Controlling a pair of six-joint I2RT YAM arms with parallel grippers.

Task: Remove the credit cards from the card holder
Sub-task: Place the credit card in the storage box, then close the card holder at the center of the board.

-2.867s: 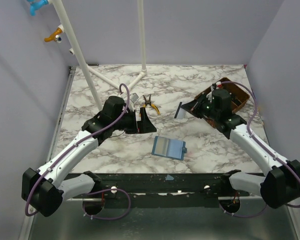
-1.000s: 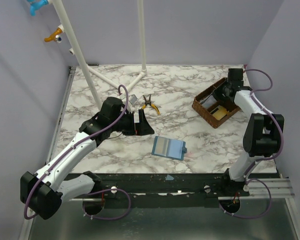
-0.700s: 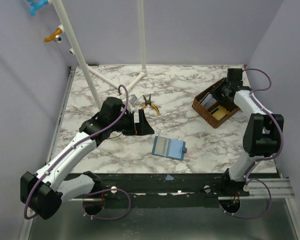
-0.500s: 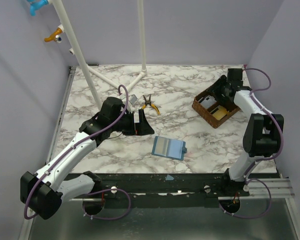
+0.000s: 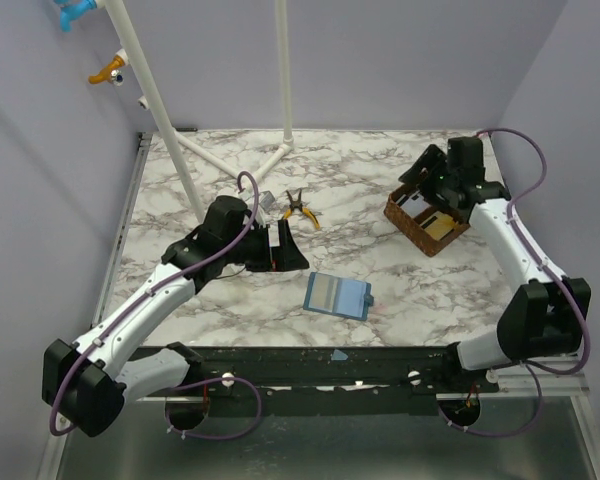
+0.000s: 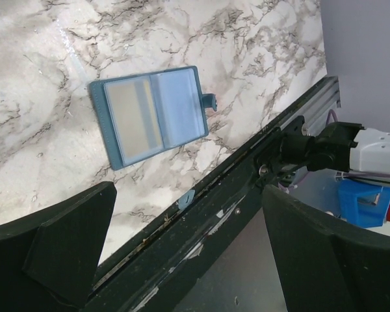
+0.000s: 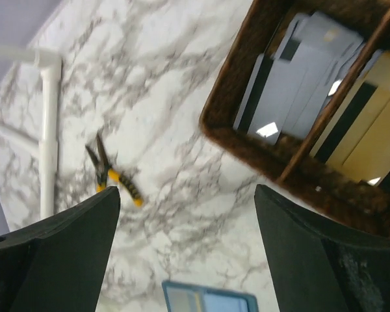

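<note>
The blue card holder (image 5: 337, 295) lies open on the marble near the front edge, and it also shows in the left wrist view (image 6: 153, 114) and at the bottom of the right wrist view (image 7: 208, 300). A tan striped credit card (image 6: 131, 117) sits in its left pocket; the right pocket looks pale blue. My left gripper (image 5: 288, 246) hovers open behind and left of the holder, nothing between its fingers (image 6: 71, 240). My right gripper (image 5: 427, 180) is open and empty above the brown tray (image 5: 405, 222), where grey cards (image 7: 299, 78) and a yellow card (image 7: 370, 136) lie.
Yellow-handled pliers (image 5: 300, 208) lie behind the left gripper, also in the right wrist view (image 7: 110, 172). A white pipe frame (image 5: 280, 150) stands on the far left half of the table. The black front rail (image 6: 234, 195) runs just in front of the holder.
My right gripper went from shut to open at the brown tray, a grey card now lies in it, and the arm has lifted back toward the left. The left arm stayed still.
</note>
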